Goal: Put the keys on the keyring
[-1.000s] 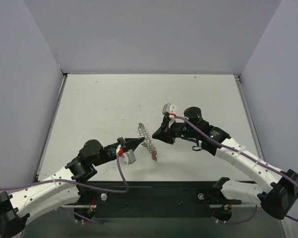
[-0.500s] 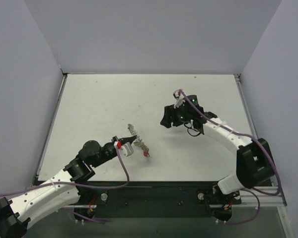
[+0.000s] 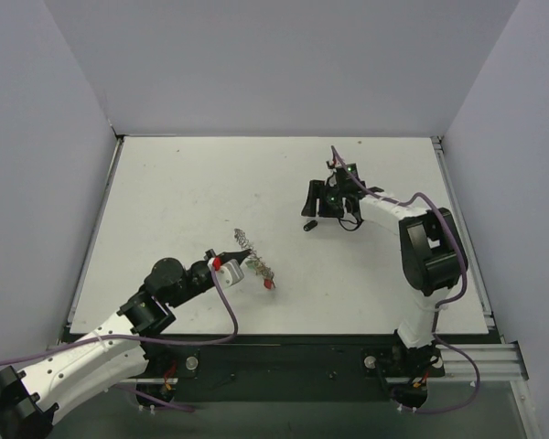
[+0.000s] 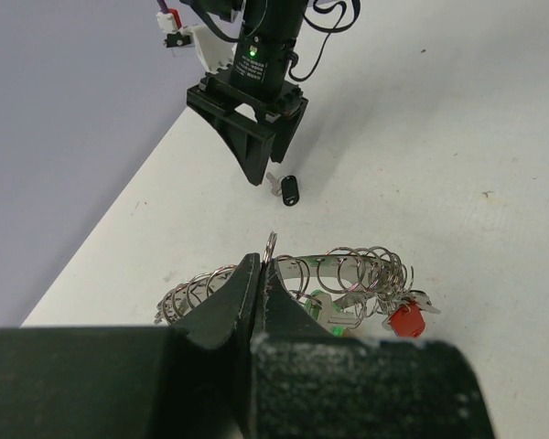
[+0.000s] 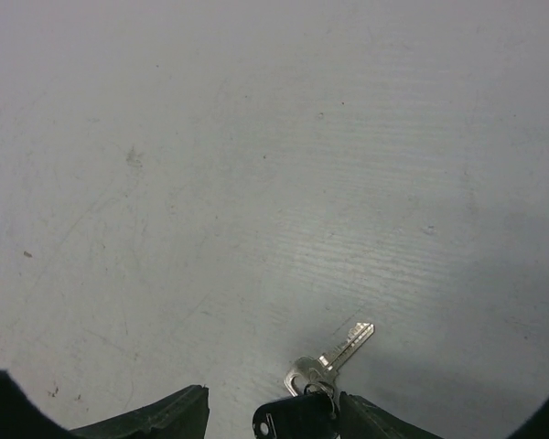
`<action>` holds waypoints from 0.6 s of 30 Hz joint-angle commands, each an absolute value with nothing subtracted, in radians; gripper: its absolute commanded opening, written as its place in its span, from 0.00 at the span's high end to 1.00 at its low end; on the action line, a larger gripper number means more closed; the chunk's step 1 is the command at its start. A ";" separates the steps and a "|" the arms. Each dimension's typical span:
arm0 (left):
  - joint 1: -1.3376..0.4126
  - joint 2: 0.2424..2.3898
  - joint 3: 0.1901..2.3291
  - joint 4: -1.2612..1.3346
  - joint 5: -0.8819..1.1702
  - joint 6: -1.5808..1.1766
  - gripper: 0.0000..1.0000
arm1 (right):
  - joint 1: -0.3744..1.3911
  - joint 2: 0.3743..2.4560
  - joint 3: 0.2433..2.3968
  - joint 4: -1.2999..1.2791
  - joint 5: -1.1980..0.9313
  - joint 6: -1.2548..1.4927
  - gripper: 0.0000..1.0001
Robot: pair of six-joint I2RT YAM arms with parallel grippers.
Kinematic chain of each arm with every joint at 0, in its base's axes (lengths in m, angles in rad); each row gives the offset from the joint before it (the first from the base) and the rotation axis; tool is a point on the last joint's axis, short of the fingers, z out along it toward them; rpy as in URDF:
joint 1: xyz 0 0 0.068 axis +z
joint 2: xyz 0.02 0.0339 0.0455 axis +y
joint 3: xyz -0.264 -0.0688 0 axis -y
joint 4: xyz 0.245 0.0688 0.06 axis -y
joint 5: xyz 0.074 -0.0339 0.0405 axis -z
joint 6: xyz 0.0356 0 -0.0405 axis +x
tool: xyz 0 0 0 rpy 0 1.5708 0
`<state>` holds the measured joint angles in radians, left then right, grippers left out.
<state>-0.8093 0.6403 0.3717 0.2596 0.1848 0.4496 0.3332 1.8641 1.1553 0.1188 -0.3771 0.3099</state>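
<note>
My left gripper (image 3: pixel 234 261) is shut on one loop of the keyring (image 3: pixel 253 260), a grey coil-like ring held well above the table. In the left wrist view the jaws (image 4: pixel 263 267) pinch a wire loop of the keyring (image 4: pixel 357 271). A red key (image 4: pixel 406 320) and a green key (image 4: pixel 328 311) hang on its coils; the red key (image 3: pixel 269 284) shows from above too. A black-headed key (image 3: pixel 307 225) lies loose on the table. My right gripper (image 3: pixel 312 208) stands open right over it. The black key (image 5: pixel 299 422) sits between the open fingers (image 5: pixel 169 413), its silver blade pointing away.
The white table (image 3: pixel 192 192) ends at grey walls on the left, right and far sides. A black rail (image 3: pixel 284 352) with the arm bases runs along the near edge. The right arm's cable (image 3: pixel 375 194) loops behind its wrist.
The right gripper has opened and swung away from the keyring toward the far right; a black key now lies under it. The left gripper moved the keyring only slightly to the left.
</note>
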 commanded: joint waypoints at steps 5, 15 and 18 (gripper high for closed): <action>-0.799 0.626 0.390 0.380 0.218 0.442 1.00 | 0.313 1.927 1.189 0.118 -0.362 0.331 0.48; -0.798 0.611 0.390 0.379 0.225 0.448 1.00 | 0.305 1.960 1.170 0.132 -0.408 0.322 0.59; -0.798 0.606 0.393 0.374 0.222 0.449 1.00 | 0.305 1.968 1.149 0.150 -0.431 0.328 0.66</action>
